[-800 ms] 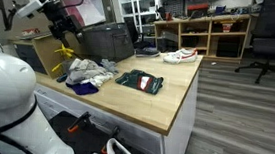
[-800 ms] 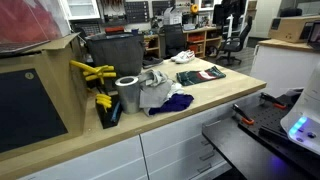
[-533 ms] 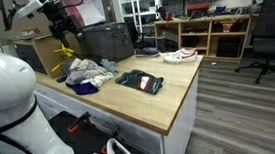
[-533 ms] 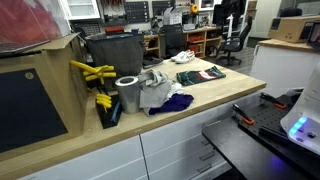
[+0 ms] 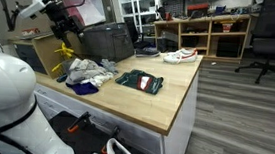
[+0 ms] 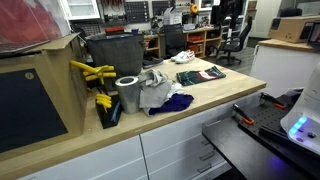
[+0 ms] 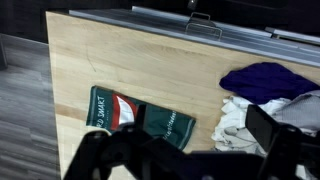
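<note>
The wooden desk (image 5: 170,108) fills most of both exterior views, a long top with one long edge on the open floor side. A black bin (image 5: 109,39) stands against the opposite, back edge. In front of it, toward the end of the desk below the arm, lies a rumpled pile of clothes (image 5: 85,75), grey and white, with a purple cloth (image 6: 176,102) resting against the side of it that faces the floor-side edge. Just beside the pile, further along the desk and farther from the floor-side edge than the purple cloth, a green folded garment (image 7: 140,120) with red and white print lies flat, apart from the edge itself. A white-and-red shoe (image 5: 179,56) sits near the far corner, well apart from the clothes. At the near end in an exterior view a grey roll (image 6: 127,93) stands upright touching the pile, with yellow clamps (image 6: 90,72) just behind it by the back edge. The gripper (image 5: 62,22) hangs high above the pile's end of the desk; in the wrist view its dark fingers (image 7: 98,150) are spread wide with nothing between them, the green garment and pile below.
</note>
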